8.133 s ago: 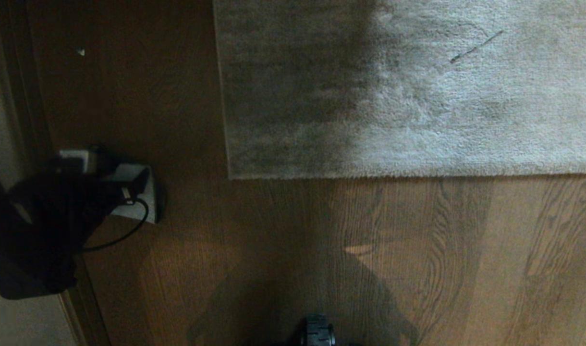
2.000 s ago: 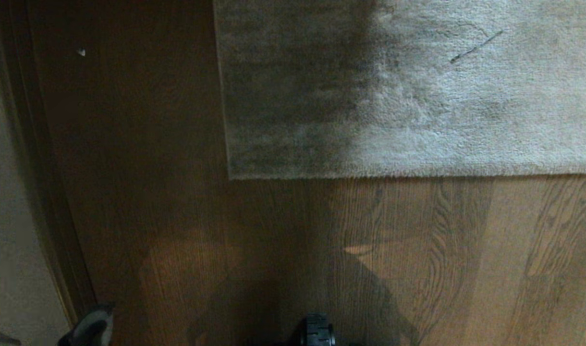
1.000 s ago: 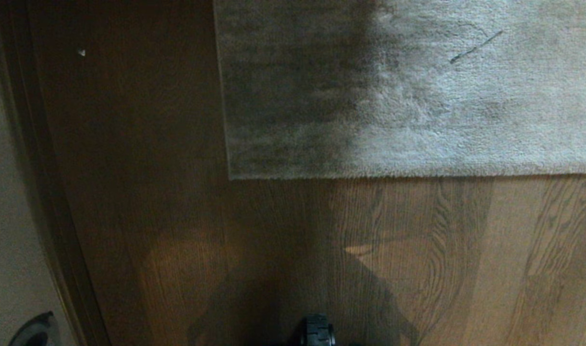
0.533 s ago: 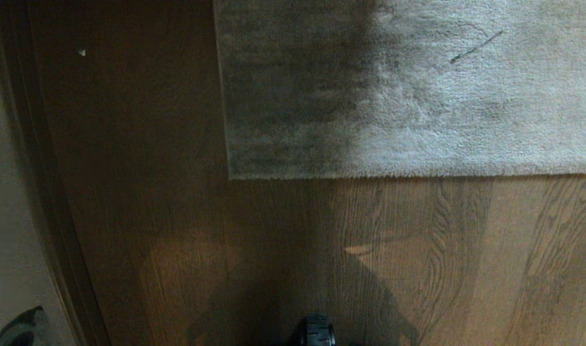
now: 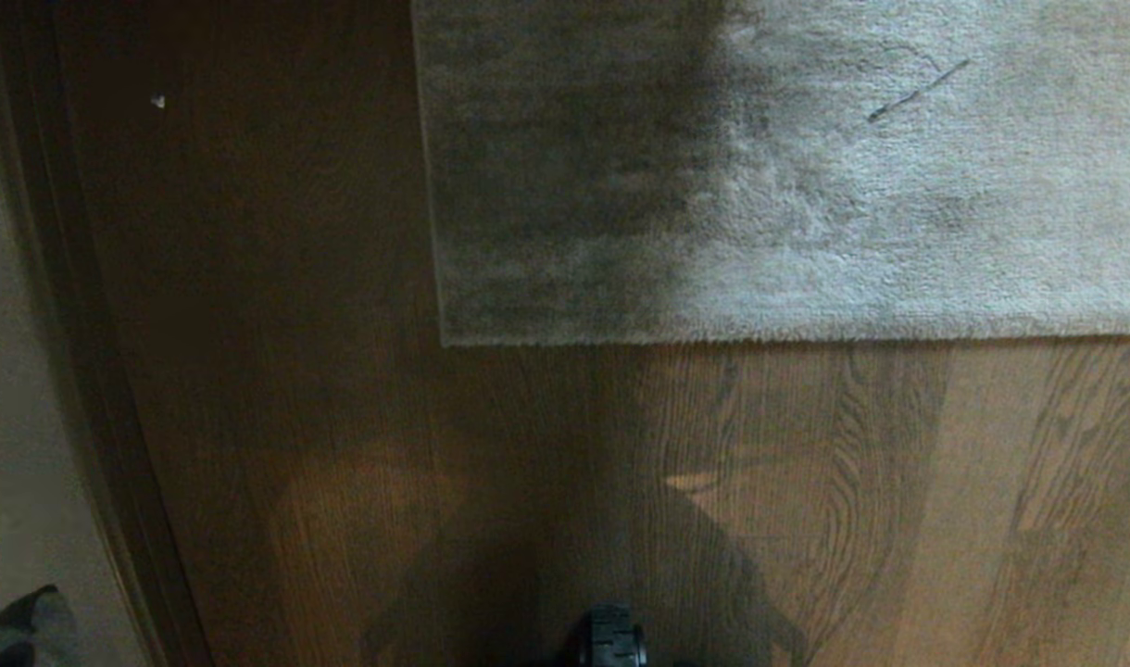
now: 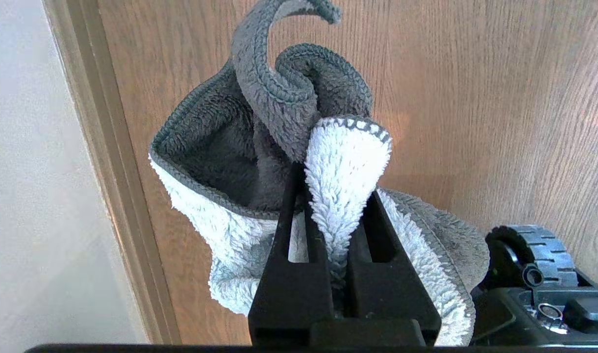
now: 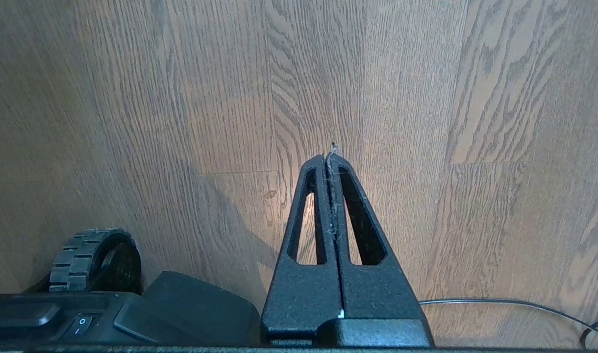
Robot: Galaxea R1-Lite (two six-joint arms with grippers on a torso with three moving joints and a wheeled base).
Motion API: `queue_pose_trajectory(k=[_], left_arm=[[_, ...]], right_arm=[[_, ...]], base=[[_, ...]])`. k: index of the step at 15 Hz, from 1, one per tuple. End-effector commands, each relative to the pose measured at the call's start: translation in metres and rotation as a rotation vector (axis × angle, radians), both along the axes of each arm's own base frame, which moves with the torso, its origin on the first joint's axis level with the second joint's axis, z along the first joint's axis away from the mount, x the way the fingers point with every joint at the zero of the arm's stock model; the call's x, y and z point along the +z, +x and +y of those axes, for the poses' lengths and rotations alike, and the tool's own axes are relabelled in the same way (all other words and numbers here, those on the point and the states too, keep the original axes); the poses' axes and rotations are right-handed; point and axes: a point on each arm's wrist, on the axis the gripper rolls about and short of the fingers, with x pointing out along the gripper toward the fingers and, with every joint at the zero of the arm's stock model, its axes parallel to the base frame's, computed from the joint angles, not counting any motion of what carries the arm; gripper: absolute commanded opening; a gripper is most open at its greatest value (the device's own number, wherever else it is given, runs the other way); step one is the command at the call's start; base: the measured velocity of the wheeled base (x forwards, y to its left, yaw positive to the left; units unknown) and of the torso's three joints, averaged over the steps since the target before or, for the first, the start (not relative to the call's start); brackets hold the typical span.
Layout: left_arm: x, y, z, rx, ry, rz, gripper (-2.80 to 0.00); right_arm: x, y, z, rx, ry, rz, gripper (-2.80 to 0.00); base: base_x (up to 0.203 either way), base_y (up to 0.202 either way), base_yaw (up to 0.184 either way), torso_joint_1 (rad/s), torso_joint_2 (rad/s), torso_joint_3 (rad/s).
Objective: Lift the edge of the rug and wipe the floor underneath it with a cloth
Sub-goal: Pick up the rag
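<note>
Clearly left hand (image 6: 336, 196) clamps cloth (image 6: 289, 162).

The rug edge (image 5: 806, 338) runs off frame; cloth (image 5: 23, 625) barely shows.

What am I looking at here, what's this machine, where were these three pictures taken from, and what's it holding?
This is a wheeled robot with two arms. One picture looks down from its head: a grey rug lies flat on the brown wood floor. The other two come from cameras on its wrists, behind the black fingers. The left gripper is shut on a grey and white cloth, held above the floor near the wall's baseboard. The right gripper is shut and empty, above bare floor. The ridged black thing is one of the robot's wheels.
</note>
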Motion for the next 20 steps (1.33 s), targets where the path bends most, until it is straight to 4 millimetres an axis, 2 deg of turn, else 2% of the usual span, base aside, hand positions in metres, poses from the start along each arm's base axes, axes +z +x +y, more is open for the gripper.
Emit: queue_pose_trajectory(k=[1,20], left_arm=[[-0.0003,-0.0004,0.0,0.0,0.001,-0.003,-2.8],[-0.0003,-0.0004,0.0,0.0,0.0,-0.003,-2.8]], right_arm=[[0.0,0.0,0.0,0.0,0.0,-0.001,-2.8],[-0.0001,0.0,0.0,0.0,-0.013,0.001,-2.8]], base=[[0.0,0.0,0.0,0.0,0.0,0.0],[0.0,0.0,0.0,0.0,0.0,0.0]])
